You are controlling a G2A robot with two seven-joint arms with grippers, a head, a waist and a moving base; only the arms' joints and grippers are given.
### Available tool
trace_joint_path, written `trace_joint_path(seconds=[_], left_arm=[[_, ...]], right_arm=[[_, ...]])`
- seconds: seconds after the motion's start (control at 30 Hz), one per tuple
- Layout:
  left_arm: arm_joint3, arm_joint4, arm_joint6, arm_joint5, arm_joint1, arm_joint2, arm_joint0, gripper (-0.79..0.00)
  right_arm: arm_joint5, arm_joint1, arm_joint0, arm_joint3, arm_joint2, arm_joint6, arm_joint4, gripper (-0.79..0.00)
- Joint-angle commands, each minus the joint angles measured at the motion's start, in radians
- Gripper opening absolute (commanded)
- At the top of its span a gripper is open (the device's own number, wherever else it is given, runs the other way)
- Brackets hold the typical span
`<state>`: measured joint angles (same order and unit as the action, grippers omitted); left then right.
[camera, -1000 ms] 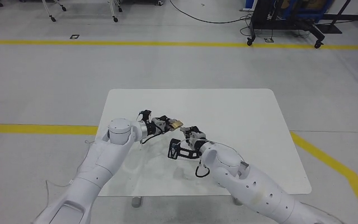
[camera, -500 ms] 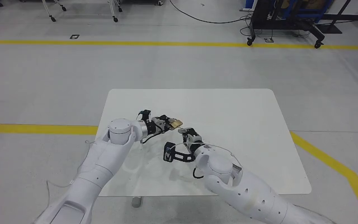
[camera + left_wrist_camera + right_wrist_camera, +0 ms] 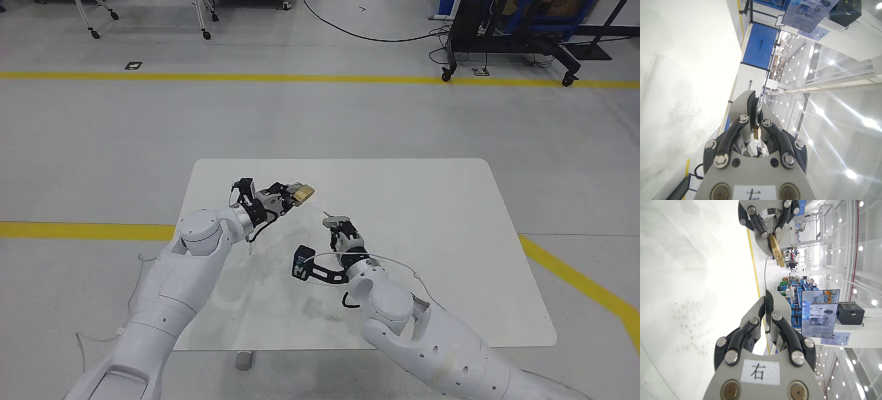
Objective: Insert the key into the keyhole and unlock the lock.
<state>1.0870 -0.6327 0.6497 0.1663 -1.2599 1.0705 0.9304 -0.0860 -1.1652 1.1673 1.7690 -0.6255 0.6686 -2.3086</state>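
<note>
My left gripper hangs over the far left part of the white table, shut on a brass padlock whose body sticks out past the fingertips. In the right wrist view the padlock points at my right gripper across a clear gap. The left wrist view has the left gripper pressed on the lock, with brass showing between the fingers. My right gripper sits just right of and nearer than the lock, shut on a small key whose tip points toward the lock.
Both grippers are held above the table, near its middle left. Faint dark scuff marks dot the tabletop under them. Yellow floor lines and wheeled racks lie well beyond the table's far edge.
The left gripper has carried the padlock away toward the far left. The right gripper with the key shifted a little higher, and a gap has opened between key and lock.
</note>
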Motion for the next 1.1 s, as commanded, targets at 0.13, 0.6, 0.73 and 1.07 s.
trace_joint_path(seconds=[0.13, 0.6, 0.73, 1.07], left_arm=[[0.0, 0.0, 0.0, 0.002, 0.0, -0.001, 0.0, -0.785], [0.087, 0.071, -0.063, -0.08, -0.001, 0.005, 0.055, -0.785], [0.096, 0.099, -0.066, -0.085, -0.001, 0.0, 0.062, -0.785], [0.107, 0.151, -0.041, -0.091, -0.004, -0.016, 0.061, -0.785]], right_arm=[[-0.007, 0.0, 0.0, -0.023, -0.001, -0.054, -0.026, -0.785], [0.189, -0.011, 0.065, -0.123, 0.056, -0.103, -0.626, -0.785], [0.089, -0.034, 0.071, -0.108, 0.073, 0.019, -0.725, -0.785], [-0.135, -0.08, -0.03, -0.157, 0.201, 0.152, -0.763, -0.785]])
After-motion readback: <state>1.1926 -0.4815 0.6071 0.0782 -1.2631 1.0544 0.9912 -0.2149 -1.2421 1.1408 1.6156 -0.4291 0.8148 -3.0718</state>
